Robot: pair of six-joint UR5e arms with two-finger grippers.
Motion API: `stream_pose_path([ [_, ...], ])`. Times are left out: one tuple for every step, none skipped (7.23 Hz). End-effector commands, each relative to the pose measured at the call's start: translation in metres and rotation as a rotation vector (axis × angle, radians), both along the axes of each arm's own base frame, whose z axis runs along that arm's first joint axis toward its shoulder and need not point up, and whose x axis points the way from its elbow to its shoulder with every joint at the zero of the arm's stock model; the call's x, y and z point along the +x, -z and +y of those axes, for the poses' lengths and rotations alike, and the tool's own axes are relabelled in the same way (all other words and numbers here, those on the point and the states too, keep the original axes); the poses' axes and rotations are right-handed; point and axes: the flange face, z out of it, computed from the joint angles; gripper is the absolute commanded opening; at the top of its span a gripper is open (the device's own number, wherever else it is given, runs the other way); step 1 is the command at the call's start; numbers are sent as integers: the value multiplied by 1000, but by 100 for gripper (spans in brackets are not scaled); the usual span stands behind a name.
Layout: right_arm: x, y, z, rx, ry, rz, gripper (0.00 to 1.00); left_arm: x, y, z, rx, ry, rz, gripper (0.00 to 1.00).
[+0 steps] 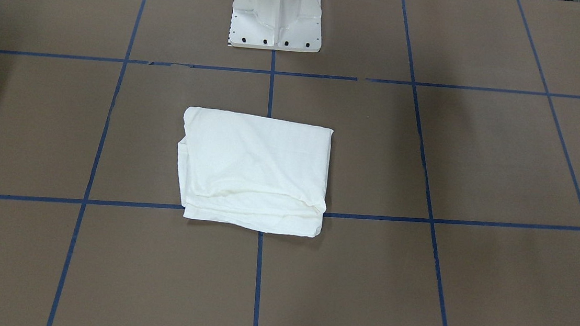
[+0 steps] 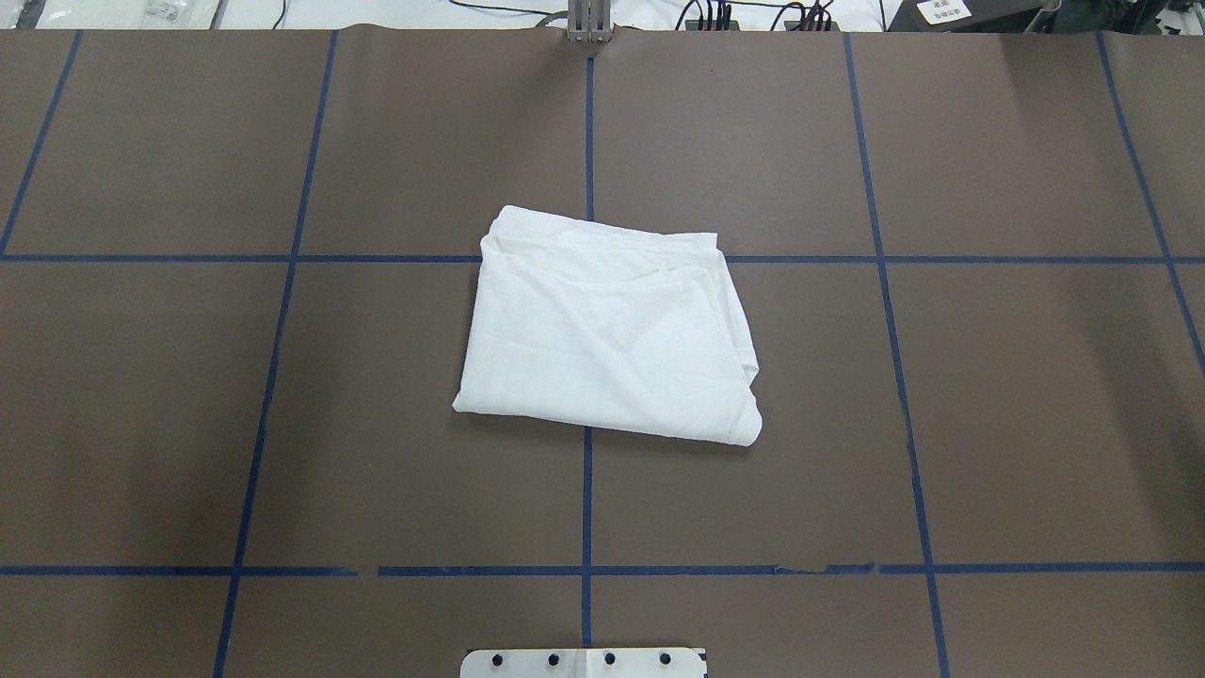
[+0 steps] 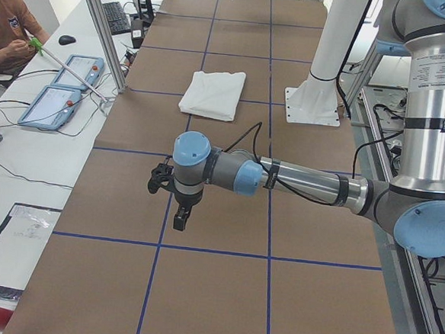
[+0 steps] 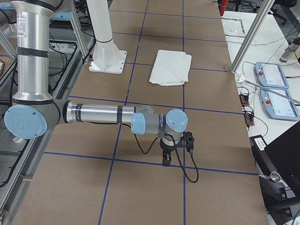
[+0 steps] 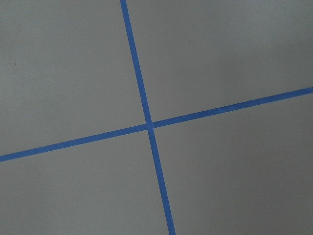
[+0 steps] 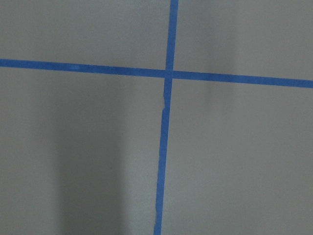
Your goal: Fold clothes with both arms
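A white T-shirt (image 2: 602, 330) lies folded into a rectangle at the middle of the brown table (image 2: 1036, 424). It is well apart from the left gripper (image 3: 180, 221) and right gripper (image 4: 165, 160) (each hangs empty near a table end). Finger spacing cannot be told.

The brown surface (image 2: 1036, 424) is carrying a grid of blue tape lines (image 2: 586, 499). A folded white garment (image 2: 612, 330) is lying flat near its middle, covering one tape crossing. A white pedestal base (image 1: 277, 15) is standing at the middle of the robot-side edge.
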Motion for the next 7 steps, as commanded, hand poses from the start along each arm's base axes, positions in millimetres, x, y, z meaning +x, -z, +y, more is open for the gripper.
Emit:
stream_pose_path([
  [-1,2,2,-4,-3,-22,100,1,-1,0,-1,-4,7,100],
  [-2,4,3,4,-2,-35,100,1,-3,-1,-4,-4,8,100],
  [-2,6,3,16,1,-34,100,0,4,0,27,-4,11,100],
  [-1,8,1,23,1,-23,100,0,-3,4,58,-3,12,100],
  [-2,15,2,30,-6,-27,100,0,-3,10,100,1,17,100],
  [-1,16,4,33,-6,-19,100,1,-5,10,100,0,19,100],
  [0,15,5,32,-6,-14,100,2,-1,4,99,-2,20,100],
])
